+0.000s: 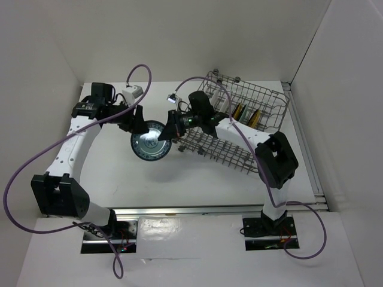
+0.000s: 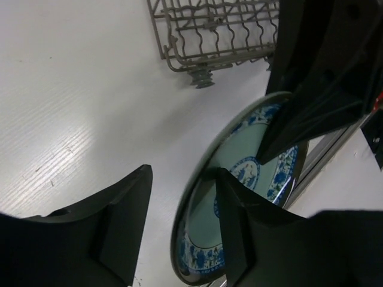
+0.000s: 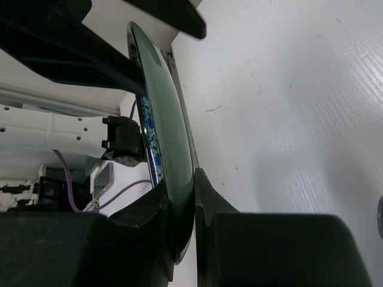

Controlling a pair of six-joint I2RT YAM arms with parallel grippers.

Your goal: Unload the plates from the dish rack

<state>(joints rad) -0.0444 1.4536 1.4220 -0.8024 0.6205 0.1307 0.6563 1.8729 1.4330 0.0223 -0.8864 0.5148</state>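
A teal-blue plate (image 1: 151,142) with a blue pattern is held roughly flat above the table, left of the dish rack (image 1: 263,95). My right gripper (image 1: 170,128) is shut on its right rim; the right wrist view shows both fingers pinching the plate (image 3: 170,137). My left gripper (image 1: 139,122) straddles the opposite rim. In the left wrist view one finger lies across the plate's face (image 2: 236,155), while the other stands off behind it with a gap, so this gripper (image 2: 184,173) is open. More plates (image 1: 246,115), ochre ones among them, stand on edge in the rack.
The grey wire rack (image 2: 215,30) sits tilted at the back right of the white table, near the right wall. Purple cables loop over both arms. A metal rail (image 1: 197,210) runs along the table's near edge.
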